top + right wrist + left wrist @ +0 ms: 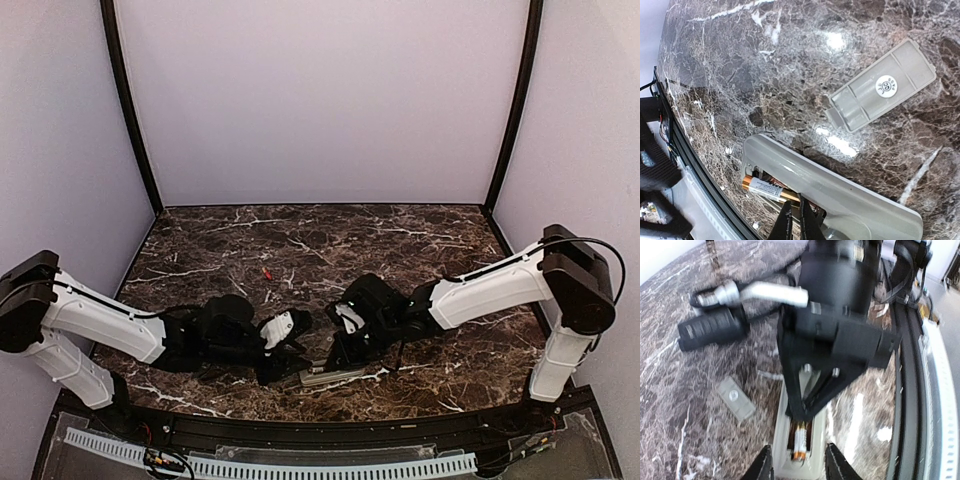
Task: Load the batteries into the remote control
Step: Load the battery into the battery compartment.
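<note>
Remote (850, 199) lies back up on table (765, 75) near front edge, between both grippers. Compartment open, one battery (765, 188) inside. Right gripper (796, 222): jaws together, tips down at that battery. Left gripper (799, 467): jaws apart, one finger each side of remote end; contact not clear. Cover (880, 87) flat beside remote, not touching. Red battery (266, 272) further back, alone.

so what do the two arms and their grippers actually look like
The left arm and right arm have white link shells and bulky black joints. A thin black cable loops by the right arm's shoulder joint. The left gripper and right gripper are black, with slim dark fingers. No markings are legible.
</note>
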